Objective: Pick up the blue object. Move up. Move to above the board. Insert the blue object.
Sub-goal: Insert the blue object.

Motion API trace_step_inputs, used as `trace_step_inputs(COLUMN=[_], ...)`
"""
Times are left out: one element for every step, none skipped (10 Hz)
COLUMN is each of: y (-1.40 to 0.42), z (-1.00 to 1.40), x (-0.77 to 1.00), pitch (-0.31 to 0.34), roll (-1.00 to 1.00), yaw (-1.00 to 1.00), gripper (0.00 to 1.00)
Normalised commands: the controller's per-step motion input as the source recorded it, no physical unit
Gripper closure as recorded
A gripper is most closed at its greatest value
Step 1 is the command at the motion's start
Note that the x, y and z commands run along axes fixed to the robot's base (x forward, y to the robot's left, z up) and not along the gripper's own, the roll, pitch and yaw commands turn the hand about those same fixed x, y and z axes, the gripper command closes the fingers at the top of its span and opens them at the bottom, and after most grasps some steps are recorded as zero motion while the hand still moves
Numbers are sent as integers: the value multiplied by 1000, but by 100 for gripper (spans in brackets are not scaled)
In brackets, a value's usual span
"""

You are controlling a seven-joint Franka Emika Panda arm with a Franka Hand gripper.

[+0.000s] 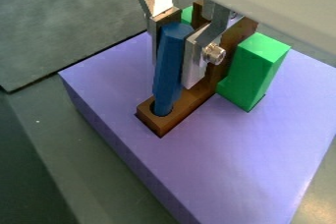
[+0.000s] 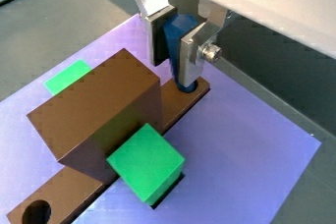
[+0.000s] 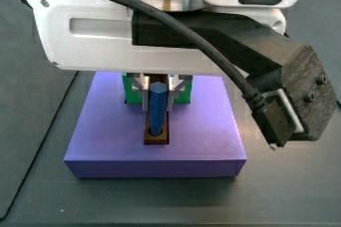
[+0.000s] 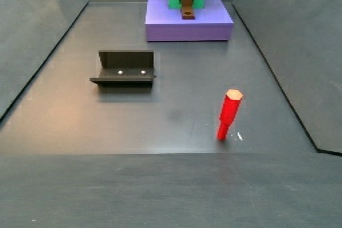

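Observation:
My gripper is shut on the blue object, a thin straight peg that stands nearly upright between the silver fingers. The peg's lower end sits in the round hole at one end of the brown board. The board lies on the purple slab. In a wrist view the gripper holds the peg over the board's end; a second hole shows at the far end. In a side view the peg stands in the board.
A brown block sits over the board's middle, with green blocks on either side. On the grey floor stand a red peg and the dark fixture, away from the purple slab.

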Motion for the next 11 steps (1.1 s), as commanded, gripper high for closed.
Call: trace_step_inputs(y=[-171,-106,-49,-31,-86,0,0,-29,-80,-46,0], z=[-46,-203,-277,-289,-394,-143,-40,-309,-591,-71,0], x=[0,0,71,120,149,303,129,0,0,0,0], pitch=[0,0,0,0,0,6,54,20,0,10,0], roll=[136,190,263,303,367,353,417,399,340,109,0], yaw=[0,0,40,23,23,0,0,0,0,0,0], gripper=[100,100,100,100,100,100,100,100,100,100,100])
